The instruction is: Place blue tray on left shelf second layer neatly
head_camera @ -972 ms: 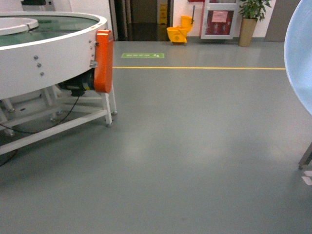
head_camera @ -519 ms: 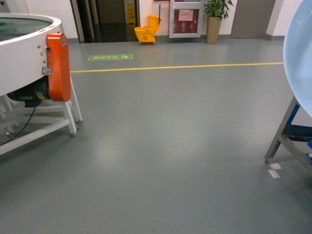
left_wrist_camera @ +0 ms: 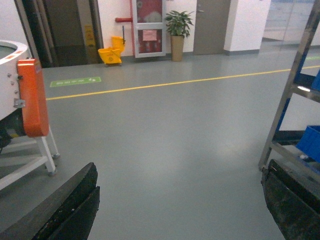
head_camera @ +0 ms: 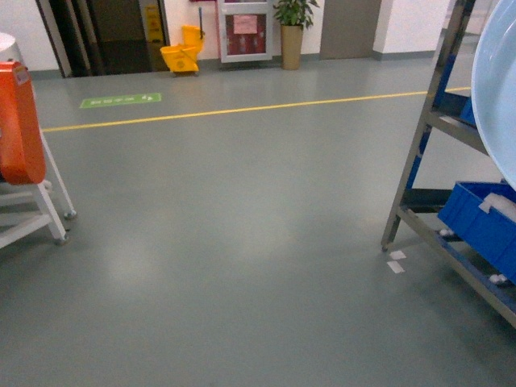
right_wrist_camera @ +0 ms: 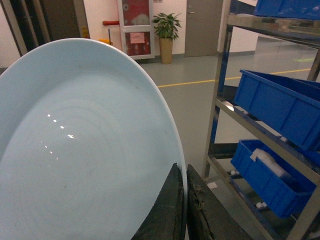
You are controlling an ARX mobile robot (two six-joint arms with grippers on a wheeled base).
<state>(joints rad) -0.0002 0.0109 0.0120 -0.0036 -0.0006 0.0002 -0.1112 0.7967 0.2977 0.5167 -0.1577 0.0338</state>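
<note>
The pale blue tray [right_wrist_camera: 85, 150] fills the left of the right wrist view, standing on edge. My right gripper [right_wrist_camera: 184, 172] is shut on its rim, one finger on each side. In the head view only a slice of the tray [head_camera: 500, 97] shows at the right edge. A shiny steel shelf rack [head_camera: 421, 137] stands on the right, apart from the tray. Its middle tier rail [right_wrist_camera: 250, 125] carries a bright blue crate [right_wrist_camera: 280, 100]. I cannot tell whether this is the left shelf. My left gripper [left_wrist_camera: 180, 200] is open over bare floor, its fingers [left_wrist_camera: 75, 205] wide apart and holding nothing.
A white machine frame with an orange guard [head_camera: 18, 121] stands at the left. A lower bright blue crate [head_camera: 484, 214] sits in the rack near the floor. Far back are a yellow mop bucket [head_camera: 184, 56], a potted plant [head_camera: 292, 24] and a yellow floor line [head_camera: 242, 107].
The head view has swung right. The white machine slid off to the left edge and the steel rack with its crates came into view on the right. The tray stays gripped.
</note>
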